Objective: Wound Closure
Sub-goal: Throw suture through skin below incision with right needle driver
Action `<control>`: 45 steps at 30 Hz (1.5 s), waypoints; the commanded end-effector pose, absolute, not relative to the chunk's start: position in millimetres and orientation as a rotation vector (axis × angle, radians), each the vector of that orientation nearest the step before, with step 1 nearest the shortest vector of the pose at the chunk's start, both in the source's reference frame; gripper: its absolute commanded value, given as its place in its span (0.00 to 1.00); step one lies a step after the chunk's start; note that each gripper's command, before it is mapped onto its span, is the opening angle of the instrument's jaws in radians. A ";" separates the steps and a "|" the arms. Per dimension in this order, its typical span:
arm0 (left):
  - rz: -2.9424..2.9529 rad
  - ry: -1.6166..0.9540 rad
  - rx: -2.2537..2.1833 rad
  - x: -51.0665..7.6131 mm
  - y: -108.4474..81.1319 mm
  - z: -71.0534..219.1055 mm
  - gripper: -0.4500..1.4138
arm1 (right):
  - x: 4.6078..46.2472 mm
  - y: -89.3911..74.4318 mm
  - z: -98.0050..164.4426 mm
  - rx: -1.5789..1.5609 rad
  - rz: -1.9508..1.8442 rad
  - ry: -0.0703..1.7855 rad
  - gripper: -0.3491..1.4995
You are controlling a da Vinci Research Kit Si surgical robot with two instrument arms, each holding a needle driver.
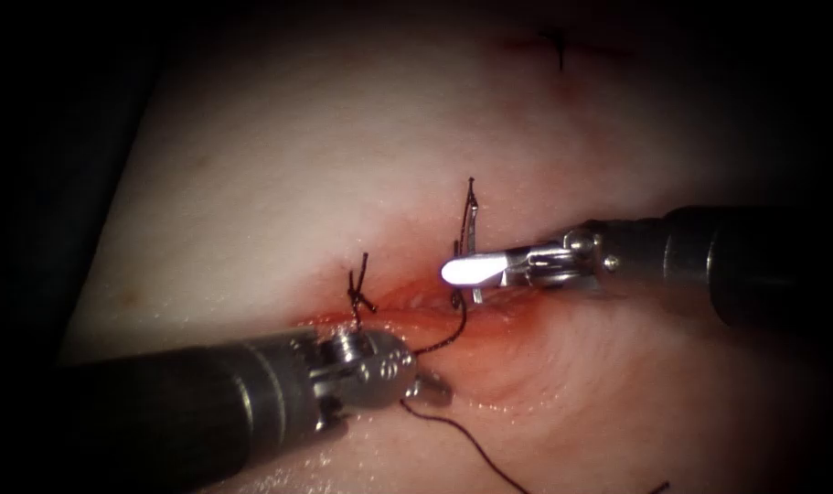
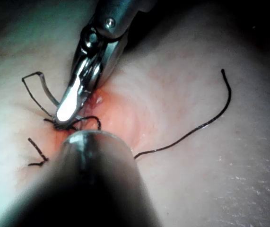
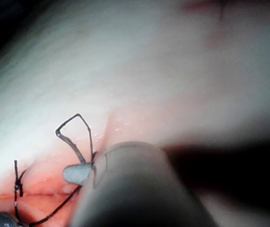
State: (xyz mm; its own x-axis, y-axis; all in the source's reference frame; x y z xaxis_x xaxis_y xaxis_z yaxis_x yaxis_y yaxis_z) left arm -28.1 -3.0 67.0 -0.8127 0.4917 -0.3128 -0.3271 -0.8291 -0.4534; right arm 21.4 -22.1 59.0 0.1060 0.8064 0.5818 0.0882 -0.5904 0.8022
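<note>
oddly, left wrist view exposes loose thread (image 2: 205, 124) beyond the right tool (image 2: 68, 109).

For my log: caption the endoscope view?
Right pincer at a thread loop beside the cut; left pincer low on the tissue.

No readable text, label, brand or number stood anywhere. The left tool (image 1: 427, 384) bore faint marks on its wrist, too small to read.
</note>
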 end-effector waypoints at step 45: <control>2.589 -0.539 -0.585 -28.2 -3.5 67.2 0.00 | 22.0 -9.1 64.3 0.822 1.069 1.386 0.90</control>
